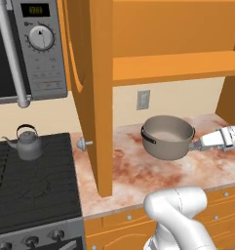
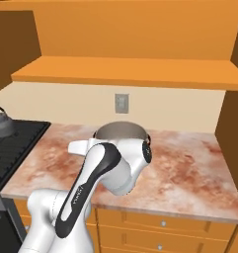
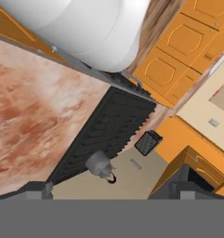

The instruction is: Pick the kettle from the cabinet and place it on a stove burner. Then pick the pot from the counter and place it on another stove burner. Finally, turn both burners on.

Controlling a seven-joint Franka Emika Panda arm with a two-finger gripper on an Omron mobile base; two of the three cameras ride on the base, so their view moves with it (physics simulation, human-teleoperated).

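Observation:
The dark grey kettle [image 1: 26, 142] [image 2: 1, 123] [image 3: 101, 165] stands on a back burner of the black stove [image 1: 31, 183] [image 2: 14, 148] [image 3: 106, 132]. Right of the cabinet's side panel [image 1: 102, 97], the wide grey pot [image 1: 167, 136] [image 2: 121, 130] sits on the marbled counter [image 1: 153, 173] [image 2: 189, 168]. My gripper [image 1: 196, 144] reaches in from the right, level with the pot's right-hand handle. In the hand view my gripper [image 3: 111, 187] has its tips far apart, so it is open; the pot is hidden there. The cabinet shelf [image 1: 172, 66] [image 2: 130, 71] is bare.
A microwave [image 1: 21, 49] hangs above the stove, and dark knobs [image 1: 31, 240] line its steel front. A wall outlet [image 1: 143, 99] [image 2: 122, 103] sits behind the pot. The cabinet panel stands between pot and stove. My own arm [image 2: 100, 173] covers the pot's front in the right base view.

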